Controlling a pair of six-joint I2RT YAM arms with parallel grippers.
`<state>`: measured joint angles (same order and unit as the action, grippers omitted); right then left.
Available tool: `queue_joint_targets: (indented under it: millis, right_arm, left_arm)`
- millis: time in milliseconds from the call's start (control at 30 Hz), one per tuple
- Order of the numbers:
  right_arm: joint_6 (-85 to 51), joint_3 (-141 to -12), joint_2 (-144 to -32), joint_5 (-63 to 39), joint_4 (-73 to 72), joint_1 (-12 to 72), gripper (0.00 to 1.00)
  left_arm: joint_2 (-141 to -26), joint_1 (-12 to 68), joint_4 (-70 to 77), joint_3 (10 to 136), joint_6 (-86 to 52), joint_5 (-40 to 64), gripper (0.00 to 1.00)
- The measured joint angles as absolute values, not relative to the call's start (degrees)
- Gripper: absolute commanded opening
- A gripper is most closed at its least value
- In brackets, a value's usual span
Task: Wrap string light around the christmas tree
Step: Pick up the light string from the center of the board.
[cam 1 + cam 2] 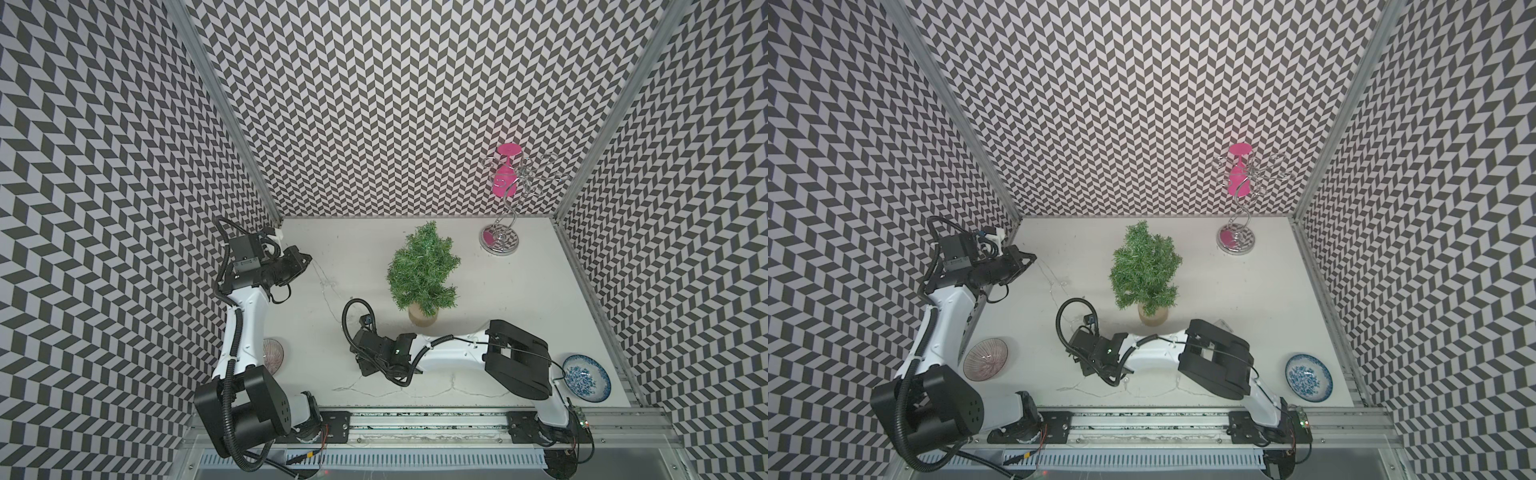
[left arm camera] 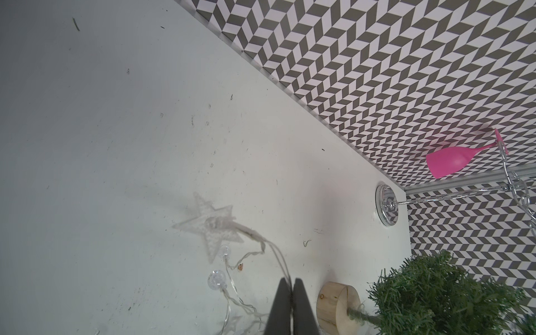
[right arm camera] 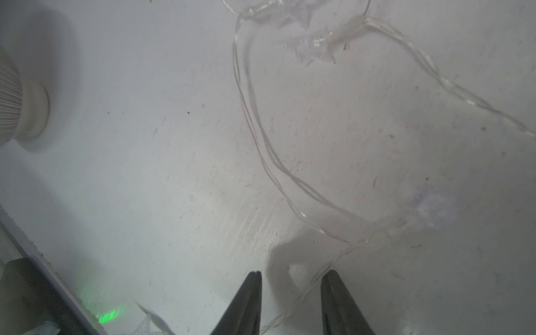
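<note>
The string light (image 2: pixel 246 232) lay slack over the table (image 1: pixel 519 299) in loose loops, and one strand ran straight into your left gripper (image 2: pixel 291 280), whose fingers were pressed together on the bare wire just short of the clear star (image 2: pixel 210 227). Another stretch passed between the fingers of your right gripper (image 3: pixel 293 272), which stood apart and low over the table, not yet pinching anything. Judging by its look, the wire was very light, limp and slick, so it would likely slip through a loose pinch and snag on needles. The bulbs and the star looked like thin plastic that a hard squeeze might crack. You were best off taking plain wire between bulbs, as your left gripper did. The christmas tree (image 1: pixel 422 266) stood upright ahead of your left gripper and well apart from it, and behind your right gripper's wrist, with no wire on it that I could make out.
</note>
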<state>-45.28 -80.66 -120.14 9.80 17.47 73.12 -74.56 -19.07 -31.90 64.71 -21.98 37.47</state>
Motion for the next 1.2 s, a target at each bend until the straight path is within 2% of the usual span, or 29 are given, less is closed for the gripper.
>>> queue_joint_targets:
  millis: [133, 367, 700, 800, 1033, 1200]
  right_arm:
    - [-45.4, -83.1, -121.9, 9.9, 17.6, 73.0, 0.28]
    - [-45.5, -84.7, -123.0, 11.8, 19.6, 73.0, 0.0]
    - [-43.1, -86.1, -121.1, 18.0, 26.4, 75.2, 0.0]
    - [-41.7, -84.9, -114.1, 20.5, 28.9, 77.2, 0.0]
    - [-38.4, -83.0, -88.9, 27.5, 29.4, 80.9, 0.0]
    - [-35.0, -83.4, -78.8, 34.8, 30.2, 81.5, 0.0]
  left_arm:
    - [-74.5, -19.1, -31.7, 64.7, -22.0, 37.6, 0.0]
    - [-74.4, -19.1, -31.7, 64.7, -22.2, 37.8, 0.0]
    - [-73.4, -19.1, -31.5, 64.7, -22.2, 38.3, 0.0]
    - [-73.4, -19.1, -31.4, 64.9, -22.3, 38.5, 0.0]
    - [-72.4, -19.1, -30.6, 67.5, -24.8, 39.8, 0.0]
    - [-68.9, -18.5, -30.0, 69.3, -27.0, 40.5, 0.0]
